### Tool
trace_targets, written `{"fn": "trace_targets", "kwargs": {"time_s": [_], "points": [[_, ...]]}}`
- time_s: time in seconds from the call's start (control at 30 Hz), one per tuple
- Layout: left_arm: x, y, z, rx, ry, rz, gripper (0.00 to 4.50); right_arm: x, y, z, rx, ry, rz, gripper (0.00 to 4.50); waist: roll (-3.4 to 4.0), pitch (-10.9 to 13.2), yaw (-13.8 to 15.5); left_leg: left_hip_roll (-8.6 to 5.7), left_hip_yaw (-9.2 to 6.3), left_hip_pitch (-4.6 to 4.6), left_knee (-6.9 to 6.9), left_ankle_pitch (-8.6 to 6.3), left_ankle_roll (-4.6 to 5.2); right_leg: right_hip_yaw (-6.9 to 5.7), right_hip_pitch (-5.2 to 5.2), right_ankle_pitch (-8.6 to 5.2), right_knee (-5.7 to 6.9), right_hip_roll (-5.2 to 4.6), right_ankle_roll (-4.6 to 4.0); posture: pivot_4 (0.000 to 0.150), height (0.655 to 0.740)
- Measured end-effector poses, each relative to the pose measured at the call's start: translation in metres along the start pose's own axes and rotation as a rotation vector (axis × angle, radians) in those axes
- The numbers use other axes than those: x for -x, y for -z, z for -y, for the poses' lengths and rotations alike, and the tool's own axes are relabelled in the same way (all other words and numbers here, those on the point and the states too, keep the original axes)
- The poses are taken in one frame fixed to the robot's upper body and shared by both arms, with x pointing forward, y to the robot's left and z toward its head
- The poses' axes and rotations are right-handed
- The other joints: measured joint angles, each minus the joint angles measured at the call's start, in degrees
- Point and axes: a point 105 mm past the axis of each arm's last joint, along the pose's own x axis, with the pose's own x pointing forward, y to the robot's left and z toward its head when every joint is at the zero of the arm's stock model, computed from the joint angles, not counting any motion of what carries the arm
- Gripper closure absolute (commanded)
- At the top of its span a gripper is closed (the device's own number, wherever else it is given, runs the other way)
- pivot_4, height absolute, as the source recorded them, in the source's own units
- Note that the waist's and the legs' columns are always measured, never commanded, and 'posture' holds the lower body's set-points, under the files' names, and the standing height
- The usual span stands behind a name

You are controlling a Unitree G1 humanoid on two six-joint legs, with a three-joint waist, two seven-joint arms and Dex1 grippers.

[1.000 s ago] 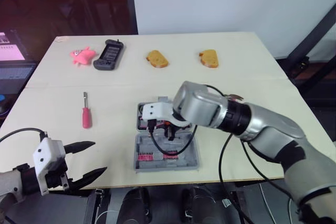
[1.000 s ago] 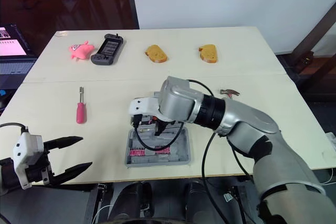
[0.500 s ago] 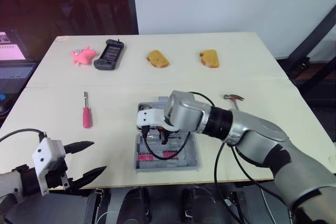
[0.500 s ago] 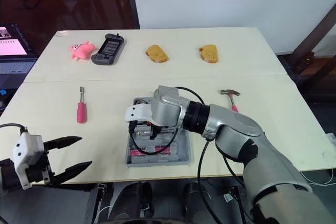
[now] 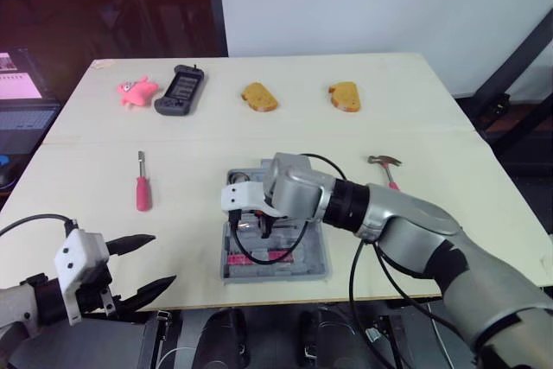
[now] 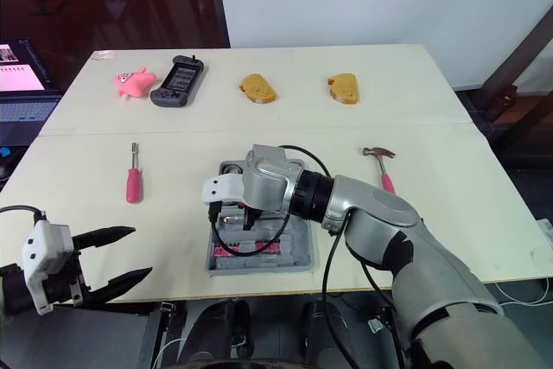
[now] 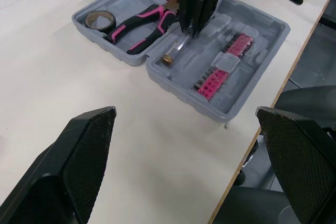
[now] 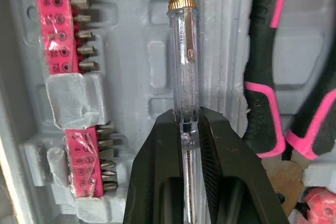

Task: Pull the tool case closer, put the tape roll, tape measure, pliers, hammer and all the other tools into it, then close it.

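right gripper (image 8: 187, 115): fingers clamped on the tester (image 8: 182, 51) at its shaft end, brass cap sticking out ahead of the tips
tester axis: left-right, cap to the left, along the near half of the case (image 5: 315, 258) beside the bits (image 8: 58, 19); seated or just above, cannot tell
case: open, near middle of the table (image 5: 86, 179); pliers (image 7: 136, 24) and tape roll (image 7: 100, 19) in its far half
left gripper (image 5: 164, 258): fingers spread, empty, over the near left of the table
outside: hammer (image 5: 384, 166) right of the case, nearer the right arm; screwdriver (image 5: 142, 192) left, nearer the left arm
next: likely a straight release where it lies
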Motion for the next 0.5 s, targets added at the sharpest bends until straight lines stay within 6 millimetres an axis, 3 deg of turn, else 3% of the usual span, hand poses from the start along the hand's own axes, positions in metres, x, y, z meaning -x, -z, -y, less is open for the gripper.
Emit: {"fn": "trace_targets", "kwargs": {"time_s": [0.5], "points": [[-0.0020,-0.0029,0.0025,0.000,-0.020,0.016,0.00,-0.0049,-0.0075,-0.0002,-0.028,-0.005,0.019,4.45,0.00,0.0,0.0,0.02,-0.01,0.00,-0.01,0.00,-0.01,0.00,-0.02,0.00,0.00,0.00,-0.01,0.150,0.7188]]}}
